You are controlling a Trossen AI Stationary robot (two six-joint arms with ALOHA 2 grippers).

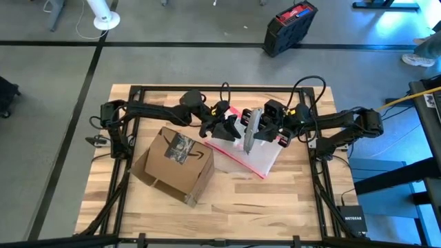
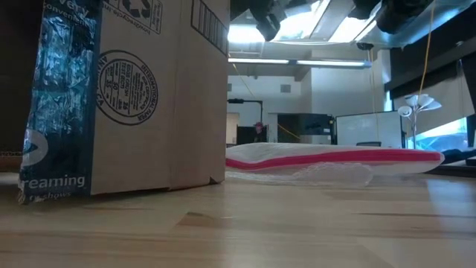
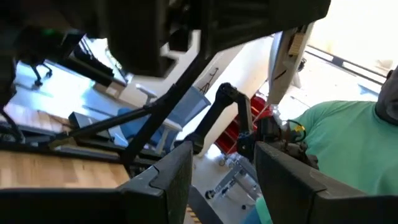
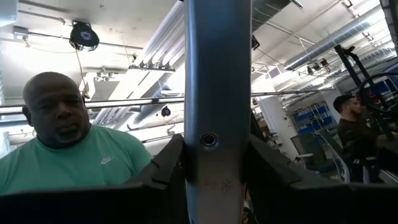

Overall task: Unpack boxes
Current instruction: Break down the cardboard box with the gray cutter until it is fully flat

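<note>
The brown cardboard box (image 1: 176,165) with black tape stands on the table's left-middle; it fills the left of the low view (image 2: 126,97). Beside it on its right, the clear pouch with a pink-red edge (image 1: 248,157) lies flat (image 2: 335,160). My left gripper (image 1: 224,126) hovers open over the pouch's far left corner, its fingers (image 3: 224,186) empty. My right gripper (image 1: 267,131) is above the pouch's far side, shut on a grey utility knife. My right gripper pinches the grey knife (image 4: 216,155) between its two fingers, one on each long edge, lying across it. The knife runs on well past the fingers, with a small hole (image 4: 208,139) just beyond them. It is lifted clear above the pouch.
A black and red case (image 1: 289,27) sits on the floor beyond the far edge. A person in a green shirt (image 4: 74,162) is close at the table's near side, another person (image 4: 354,124) farther back. Bare wood (image 1: 275,200) lies along the near edge and right of the pouch.
</note>
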